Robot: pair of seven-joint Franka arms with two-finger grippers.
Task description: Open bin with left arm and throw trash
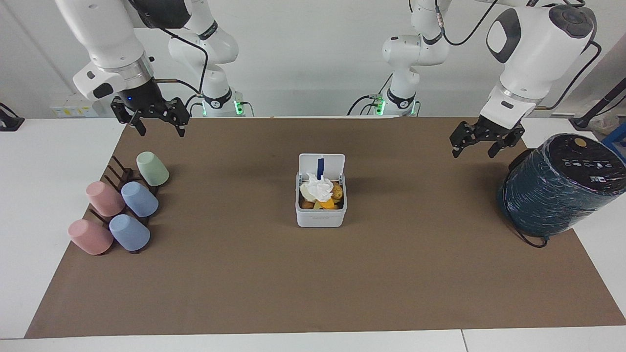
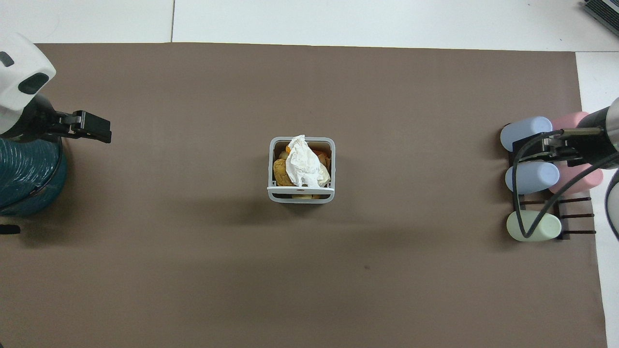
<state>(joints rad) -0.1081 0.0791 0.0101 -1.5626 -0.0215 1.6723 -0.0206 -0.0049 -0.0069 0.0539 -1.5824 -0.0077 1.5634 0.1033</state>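
The white bin (image 1: 320,216) stands at the middle of the brown mat with its lid (image 1: 321,163) tipped up toward the robots. The trash lies inside it: a crumpled white tissue (image 1: 317,189) on top, a tan lump (image 1: 337,189) and an orange piece (image 1: 326,204). From overhead the tissue (image 2: 302,162) covers most of the bin (image 2: 271,164), with the tan lump (image 2: 279,171) beside it. My left gripper (image 1: 473,154) (image 2: 96,133) hangs open and empty over the mat beside the teal cylinder. The right gripper (image 1: 162,133) (image 2: 524,147) hangs open and empty above the cup rack.
A big dark teal wrapped cylinder (image 1: 560,188) (image 2: 24,174) stands upright at the left arm's end of the table. Several pastel cups (image 1: 139,199) (image 2: 529,176) sit on a dark rack at the right arm's end. The brown mat (image 1: 313,283) covers most of the table.
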